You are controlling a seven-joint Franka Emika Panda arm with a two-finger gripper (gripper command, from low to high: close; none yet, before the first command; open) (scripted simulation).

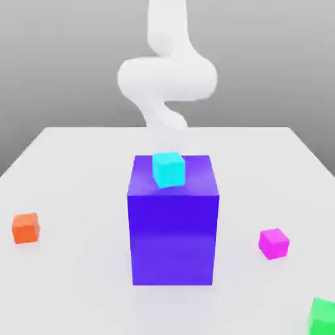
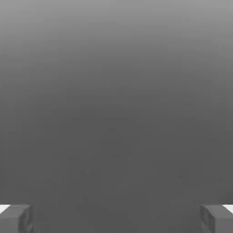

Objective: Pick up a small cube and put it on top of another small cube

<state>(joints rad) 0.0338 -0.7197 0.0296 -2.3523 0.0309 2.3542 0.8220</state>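
My claw (image 2: 116, 219) spread wide, empty. Magenta cube (image 1: 274, 243) on counter (image 1: 78, 288), between blue-violet block (image 1: 173, 239) and green cube (image 1: 322, 318). Risk: swinging low, I clip block, topple cyan cube (image 1: 169, 169).

The green cube (image 1: 322, 318) seems cut off by the edge.

A large blue-violet block (image 1: 173, 239) is standing upright near the middle of the pale desk (image 1: 78, 281), its front face showing a soft sheen. A small cyan cube (image 1: 169, 169) is appearing over the block's top face, sitting slightly askew to it. Well apart from both, toward the exterior view's left, a small orange cube (image 1: 25, 228) is resting on the desk. A plain grey backdrop (image 1: 59, 59) is rising behind the desk's far edge.
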